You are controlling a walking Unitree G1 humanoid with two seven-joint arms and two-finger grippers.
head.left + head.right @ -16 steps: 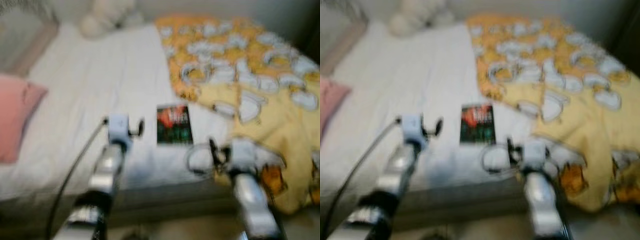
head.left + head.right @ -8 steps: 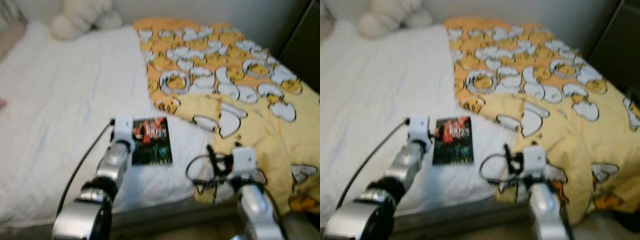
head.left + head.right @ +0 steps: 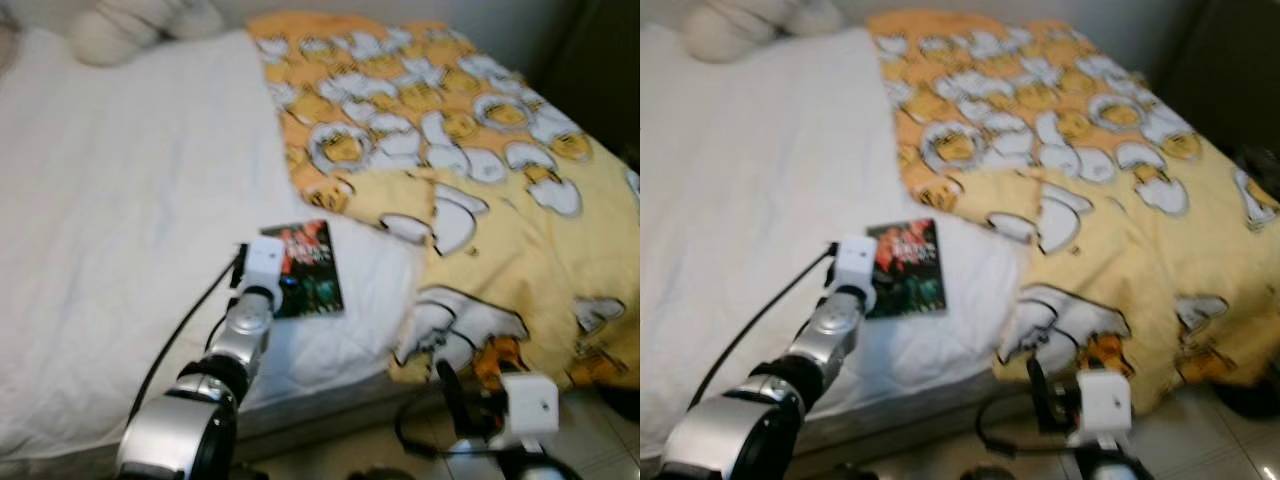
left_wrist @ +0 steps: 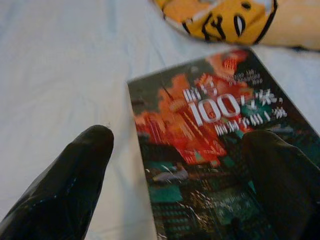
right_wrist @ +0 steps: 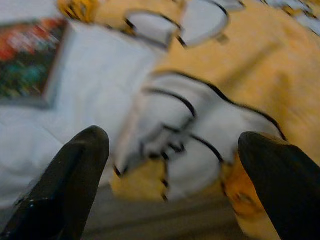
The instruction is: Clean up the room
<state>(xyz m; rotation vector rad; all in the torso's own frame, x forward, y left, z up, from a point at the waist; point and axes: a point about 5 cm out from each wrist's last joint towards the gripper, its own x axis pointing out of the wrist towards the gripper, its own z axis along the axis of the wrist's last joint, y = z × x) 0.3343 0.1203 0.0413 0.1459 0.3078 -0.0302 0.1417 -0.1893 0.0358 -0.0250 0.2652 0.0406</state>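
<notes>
A dark paperback book point(image 3: 312, 268) with a red and green cover lies flat on the white bed sheet point(image 3: 120, 200), near the bed's front edge. My left gripper point(image 4: 175, 167) is open just above the book's near corner. One finger point(image 4: 75, 185) hovers over the sheet and the other finger point(image 4: 282, 180) over the cover. My right gripper point(image 5: 175, 170) is open and empty, above bed height by the hanging blanket edge.
A yellow blanket point(image 3: 480, 170) printed with egg characters covers the bed's right half and drapes over the front edge. A white plush toy point(image 3: 130, 20) lies at the far left. Dark furniture point(image 3: 600, 60) stands to the right, with tiled floor point(image 3: 600, 440) below.
The camera has swung right and the pink pillow has left the picture. My left arm has reached onto the book. My right arm has moved and come down a little.
</notes>
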